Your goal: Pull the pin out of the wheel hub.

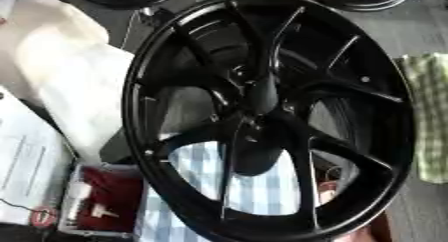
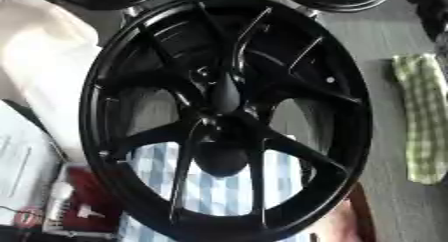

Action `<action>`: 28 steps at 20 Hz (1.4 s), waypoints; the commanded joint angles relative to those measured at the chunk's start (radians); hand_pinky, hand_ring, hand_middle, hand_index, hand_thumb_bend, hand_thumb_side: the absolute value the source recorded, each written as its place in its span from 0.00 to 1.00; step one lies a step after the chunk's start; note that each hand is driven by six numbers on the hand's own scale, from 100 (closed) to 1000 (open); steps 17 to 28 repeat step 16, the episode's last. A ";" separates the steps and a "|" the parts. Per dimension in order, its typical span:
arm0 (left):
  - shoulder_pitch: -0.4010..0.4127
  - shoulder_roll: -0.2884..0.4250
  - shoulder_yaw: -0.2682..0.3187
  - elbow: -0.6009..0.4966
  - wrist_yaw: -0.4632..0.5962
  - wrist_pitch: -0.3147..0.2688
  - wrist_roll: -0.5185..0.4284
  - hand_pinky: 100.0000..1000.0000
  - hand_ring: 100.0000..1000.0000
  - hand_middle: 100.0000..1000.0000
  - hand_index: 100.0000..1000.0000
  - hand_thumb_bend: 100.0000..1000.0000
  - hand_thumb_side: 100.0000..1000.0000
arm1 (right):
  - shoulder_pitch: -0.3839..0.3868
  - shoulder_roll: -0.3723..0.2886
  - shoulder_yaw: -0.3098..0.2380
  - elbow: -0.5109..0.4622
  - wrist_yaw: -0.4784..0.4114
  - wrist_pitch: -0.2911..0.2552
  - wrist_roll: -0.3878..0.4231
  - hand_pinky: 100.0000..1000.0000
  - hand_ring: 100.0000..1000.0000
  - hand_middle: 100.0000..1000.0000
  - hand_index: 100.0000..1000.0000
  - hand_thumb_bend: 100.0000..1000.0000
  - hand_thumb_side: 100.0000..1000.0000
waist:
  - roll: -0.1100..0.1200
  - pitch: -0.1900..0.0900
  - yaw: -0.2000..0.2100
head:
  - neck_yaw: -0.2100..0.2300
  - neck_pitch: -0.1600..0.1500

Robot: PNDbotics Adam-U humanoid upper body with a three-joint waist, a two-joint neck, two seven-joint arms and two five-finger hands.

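Gloss-black alloy wheel hub, multi-spoke, lying flat and filling the view; blue-and-white checked cloth shows through its lower openings, a green checked cloth lies at right, white sheeting at left. Red tray at lower left holds a small pale T-shaped piece. Pin: not made out at the centre bore. Neither robot hand shows, so their state cannot be told. Step in hand: pin not yet withdrawn. Legible writing: none.
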State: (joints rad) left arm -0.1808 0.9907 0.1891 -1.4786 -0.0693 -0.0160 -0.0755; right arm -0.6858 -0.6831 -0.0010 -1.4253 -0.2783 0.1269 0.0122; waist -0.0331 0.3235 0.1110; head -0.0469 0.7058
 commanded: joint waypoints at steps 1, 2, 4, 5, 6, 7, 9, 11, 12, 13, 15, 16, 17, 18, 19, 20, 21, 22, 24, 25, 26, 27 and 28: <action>-0.011 0.015 0.028 -0.036 0.041 0.024 0.116 0.76 0.78 0.76 0.80 0.34 0.67 | -0.012 -0.043 -0.016 -0.028 -0.009 -0.004 -0.004 0.81 0.70 0.60 0.68 0.21 0.43 | 0.002 -0.032 0.001 | 0.000 -0.008; -0.015 0.006 0.031 -0.056 0.078 0.031 0.172 0.75 0.77 0.75 0.78 0.30 0.66 | -0.013 -0.045 -0.017 -0.029 -0.009 -0.005 -0.005 0.81 0.70 0.60 0.68 0.21 0.43 | 0.002 -0.033 0.000 | 0.001 -0.005; -0.030 -0.023 0.039 -0.121 0.192 0.031 0.324 0.74 0.75 0.73 0.77 0.26 0.64 | -0.015 -0.048 -0.020 -0.033 -0.010 -0.007 -0.009 0.81 0.70 0.60 0.68 0.21 0.43 | 0.000 -0.033 0.000 | 0.004 0.001; -0.038 -0.039 0.035 -0.161 0.250 0.027 0.400 0.74 0.75 0.73 0.77 0.26 0.64 | -0.015 -0.049 -0.021 -0.036 -0.011 -0.008 -0.010 0.81 0.70 0.60 0.68 0.22 0.44 | 0.001 -0.033 0.000 | 0.007 0.004; -0.044 -0.054 0.027 -0.199 0.295 0.022 0.457 0.74 0.75 0.73 0.78 0.26 0.65 | -0.016 -0.049 -0.021 -0.038 -0.012 -0.009 -0.011 0.81 0.70 0.60 0.68 0.21 0.43 | 0.001 -0.033 0.000 | 0.010 0.006; -0.051 -0.074 0.018 -0.238 0.331 0.020 0.498 0.74 0.74 0.72 0.78 0.26 0.65 | -0.017 -0.048 -0.022 -0.042 -0.013 -0.010 -0.012 0.81 0.70 0.60 0.68 0.21 0.43 | 0.001 -0.033 -0.001 | 0.012 0.007; -0.062 -0.117 0.001 -0.305 0.378 0.034 0.548 0.74 0.74 0.72 0.77 0.26 0.66 | -0.019 -0.045 -0.023 -0.048 -0.013 -0.010 -0.013 0.81 0.70 0.60 0.69 0.21 0.43 | 0.001 -0.034 -0.001 | 0.012 0.011; -0.080 -0.170 -0.008 -0.360 0.408 0.048 0.570 0.74 0.74 0.71 0.77 0.27 0.65 | -0.020 -0.041 -0.024 -0.053 -0.014 -0.012 -0.015 0.81 0.70 0.60 0.69 0.21 0.43 | 0.001 -0.036 -0.001 | 0.013 0.016; -0.092 -0.201 -0.010 -0.384 0.421 0.049 0.575 0.74 0.74 0.71 0.77 0.28 0.66 | -0.020 -0.038 -0.026 -0.056 -0.014 -0.013 -0.018 0.81 0.70 0.60 0.69 0.21 0.43 | 0.002 -0.036 0.000 | 0.013 0.018; -0.104 -0.236 -0.010 -0.404 0.434 0.049 0.578 0.74 0.74 0.71 0.77 0.29 0.65 | -0.020 -0.035 -0.028 -0.059 -0.015 -0.014 -0.021 0.81 0.70 0.60 0.69 0.21 0.43 | 0.002 -0.037 0.000 | 0.012 0.019; -0.117 -0.292 -0.007 -0.429 0.452 0.047 0.585 0.74 0.73 0.71 0.77 0.30 0.65 | -0.019 -0.031 -0.028 -0.062 -0.015 -0.014 -0.025 0.81 0.70 0.60 0.69 0.21 0.43 | 0.002 -0.038 0.001 | 0.011 0.020; -0.121 -0.323 -0.005 -0.438 0.462 0.044 0.592 0.74 0.73 0.71 0.78 0.31 0.65 | -0.019 -0.030 -0.027 -0.064 -0.015 -0.014 -0.025 0.81 0.70 0.61 0.69 0.21 0.43 | 0.003 -0.038 0.000 | 0.011 0.020; -0.121 -0.323 -0.005 -0.438 0.462 0.044 0.592 0.74 0.73 0.71 0.78 0.31 0.65 | -0.019 -0.030 -0.027 -0.064 -0.015 -0.014 -0.025 0.81 0.70 0.61 0.69 0.21 0.43 | 0.003 -0.038 0.000 | 0.011 0.020; -0.121 -0.323 -0.005 -0.438 0.462 0.044 0.592 0.74 0.73 0.71 0.78 0.31 0.65 | -0.019 -0.030 -0.027 -0.064 -0.015 -0.014 -0.025 0.81 0.70 0.61 0.69 0.21 0.43 | 0.003 -0.038 0.000 | 0.011 0.020; -0.121 -0.323 -0.005 -0.438 0.462 0.044 0.592 0.74 0.73 0.71 0.78 0.31 0.65 | -0.019 -0.030 -0.027 -0.064 -0.015 -0.014 -0.025 0.81 0.70 0.61 0.69 0.21 0.43 | 0.003 -0.038 0.000 | 0.011 0.020; -0.121 -0.323 -0.005 -0.438 0.462 0.044 0.592 0.74 0.73 0.71 0.78 0.31 0.65 | -0.019 -0.030 -0.027 -0.064 -0.015 -0.014 -0.025 0.81 0.70 0.61 0.69 0.21 0.43 | 0.003 -0.038 0.000 | 0.011 0.020; -0.121 -0.323 -0.005 -0.438 0.462 0.044 0.592 0.74 0.73 0.71 0.78 0.31 0.65 | -0.019 -0.030 -0.027 -0.064 -0.015 -0.014 -0.025 0.81 0.70 0.61 0.69 0.21 0.43 | 0.003 -0.038 0.000 | 0.011 0.020; -0.121 -0.323 -0.005 -0.438 0.462 0.044 0.592 0.74 0.73 0.71 0.78 0.31 0.65 | -0.019 -0.030 -0.027 -0.064 -0.015 -0.014 -0.025 0.81 0.70 0.61 0.69 0.21 0.43 | 0.003 -0.038 0.000 | 0.011 0.020; -0.121 -0.323 -0.005 -0.438 0.462 0.044 0.592 0.74 0.73 0.71 0.78 0.31 0.65 | -0.019 -0.030 -0.027 -0.064 -0.015 -0.014 -0.025 0.81 0.70 0.61 0.69 0.21 0.43 | 0.003 -0.038 0.000 | 0.011 0.020; -0.121 -0.323 -0.005 -0.438 0.462 0.044 0.592 0.74 0.73 0.71 0.78 0.31 0.65 | -0.019 -0.030 -0.027 -0.064 -0.015 -0.014 -0.025 0.81 0.70 0.61 0.69 0.21 0.43 | 0.003 -0.038 0.000 | 0.011 0.020; -0.121 -0.323 -0.005 -0.438 0.462 0.044 0.592 0.74 0.73 0.71 0.78 0.31 0.65 | -0.019 -0.030 -0.027 -0.064 -0.015 -0.014 -0.025 0.81 0.70 0.61 0.69 0.21 0.43 | 0.003 -0.038 0.000 | 0.011 0.020; -0.121 -0.323 -0.005 -0.438 0.462 0.044 0.592 0.74 0.73 0.71 0.78 0.31 0.65 | -0.019 -0.030 -0.027 -0.064 -0.015 -0.014 -0.025 0.81 0.70 0.61 0.69 0.21 0.43 | 0.003 -0.038 0.000 | 0.011 0.020; -0.121 -0.323 -0.005 -0.438 0.462 0.044 0.592 0.74 0.73 0.71 0.78 0.31 0.65 | -0.019 -0.030 -0.027 -0.064 -0.015 -0.014 -0.025 0.81 0.70 0.61 0.69 0.21 0.43 | 0.003 -0.038 0.000 | 0.011 0.020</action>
